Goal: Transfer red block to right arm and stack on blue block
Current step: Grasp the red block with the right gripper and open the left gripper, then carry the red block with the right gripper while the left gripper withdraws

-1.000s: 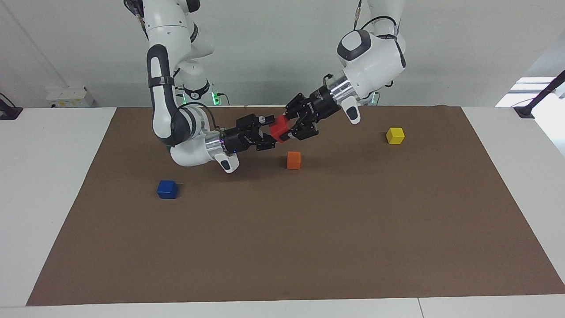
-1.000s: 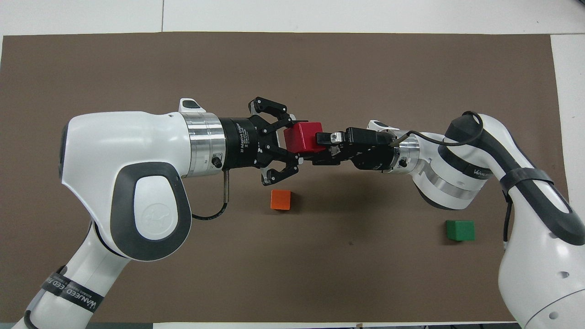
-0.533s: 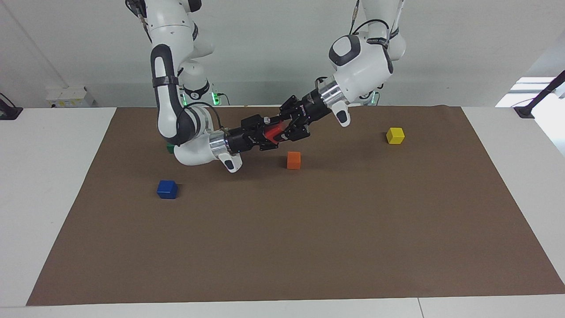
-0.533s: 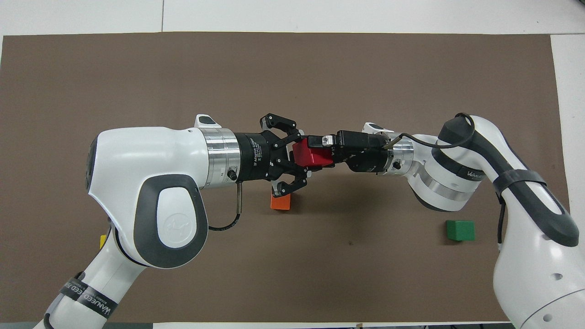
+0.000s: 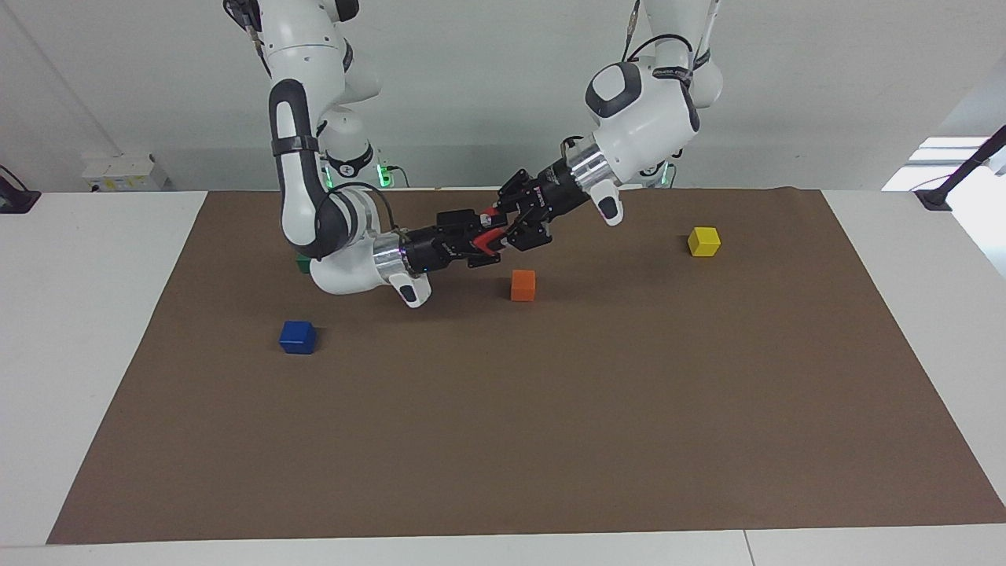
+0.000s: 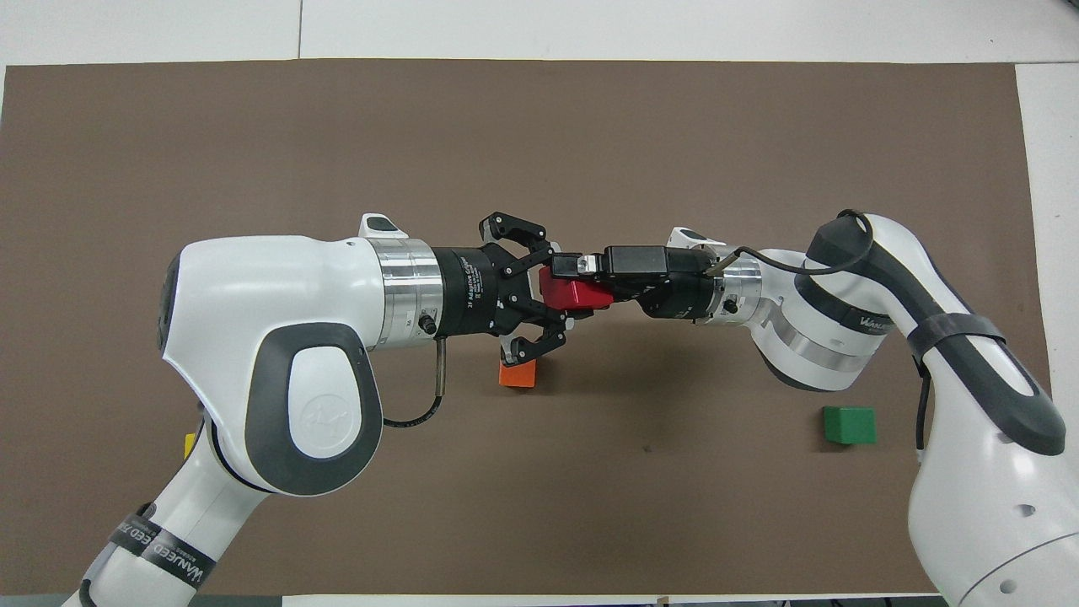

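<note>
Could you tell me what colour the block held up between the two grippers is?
Red; it shows best in the overhead view.

A matt brown sheet (image 5: pixel 550 409), looking like paper or thin board, is covering the smooth white tabletop (image 5: pixel 86 314). The red block (image 6: pixel 570 293) is showing smooth, faintly glossy faces, as of painted wood or plastic; the blue block (image 5: pixel 298 336), orange block (image 5: pixel 523 284), yellow block (image 5: pixel 703 240) and green block (image 6: pixel 849 424) are looking alike. The arms' shells (image 6: pixel 278 337) are gleaming as glossy white plastic, with brushed metal wrist rings (image 6: pixel 409 291) and matt black jaws.
</note>
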{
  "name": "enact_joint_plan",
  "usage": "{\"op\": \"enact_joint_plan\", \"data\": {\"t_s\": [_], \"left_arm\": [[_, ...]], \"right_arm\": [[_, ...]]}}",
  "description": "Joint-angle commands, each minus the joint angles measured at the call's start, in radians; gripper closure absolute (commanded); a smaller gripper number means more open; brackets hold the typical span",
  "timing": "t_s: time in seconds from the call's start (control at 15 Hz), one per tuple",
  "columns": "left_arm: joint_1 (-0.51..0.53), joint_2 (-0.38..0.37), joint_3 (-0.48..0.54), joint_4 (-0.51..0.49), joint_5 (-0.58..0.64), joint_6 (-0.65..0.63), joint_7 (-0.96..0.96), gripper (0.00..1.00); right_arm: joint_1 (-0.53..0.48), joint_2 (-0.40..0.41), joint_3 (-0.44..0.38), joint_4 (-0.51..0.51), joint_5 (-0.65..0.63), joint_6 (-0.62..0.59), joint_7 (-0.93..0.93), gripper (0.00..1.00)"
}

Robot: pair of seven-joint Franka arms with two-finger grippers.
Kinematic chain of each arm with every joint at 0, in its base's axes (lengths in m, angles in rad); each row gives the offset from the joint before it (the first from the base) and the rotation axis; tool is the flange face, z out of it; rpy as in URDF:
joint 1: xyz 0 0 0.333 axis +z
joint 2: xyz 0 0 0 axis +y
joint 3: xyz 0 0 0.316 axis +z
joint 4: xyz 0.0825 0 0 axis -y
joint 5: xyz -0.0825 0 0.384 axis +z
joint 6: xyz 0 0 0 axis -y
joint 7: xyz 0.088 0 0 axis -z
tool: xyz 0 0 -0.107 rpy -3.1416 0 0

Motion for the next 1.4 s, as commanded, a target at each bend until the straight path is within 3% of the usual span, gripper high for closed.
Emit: {"op": "enact_joint_plan", "data": {"t_s": [0.0, 0.8, 0.87, 0.93, 1.13, 1.33], "left_arm": [[0.032, -0.048, 0.009, -0.04, -0.028, -0.068, 0.01, 1.0], [0.026, -0.048, 0.01, -0.04, -0.026, -0.056, 0.039, 1.0], [0.026, -0.048, 0.012, -0.032, -0.026, -0.054, 0.021, 0.33], [0.023, -0.055, 0.014, -0.031, -0.023, -0.056, 0.015, 0.0], [0.045, -0.095, 0.018, -0.038, -0.017, -0.074, 0.018, 0.0], [0.137, -0.126, 0.018, -0.046, 0.003, -0.129, 0.021, 0.0]], "right_arm": [[0.025, -0.025, 0.003, -0.027, 0.061, 0.024, 0.008, 1.0], [0.056, -0.023, 0.003, -0.02, 0.104, 0.081, 0.014, 1.0], [0.056, -0.023, 0.003, -0.02, 0.104, 0.081, 0.014, 1.0], [0.056, -0.023, 0.005, -0.02, 0.104, 0.084, 0.014, 1.0], [0.056, -0.021, 0.003, -0.017, 0.104, 0.087, 0.016, 1.0], [0.055, -0.023, 0.003, -0.016, 0.104, 0.086, 0.022, 1.0]]}}
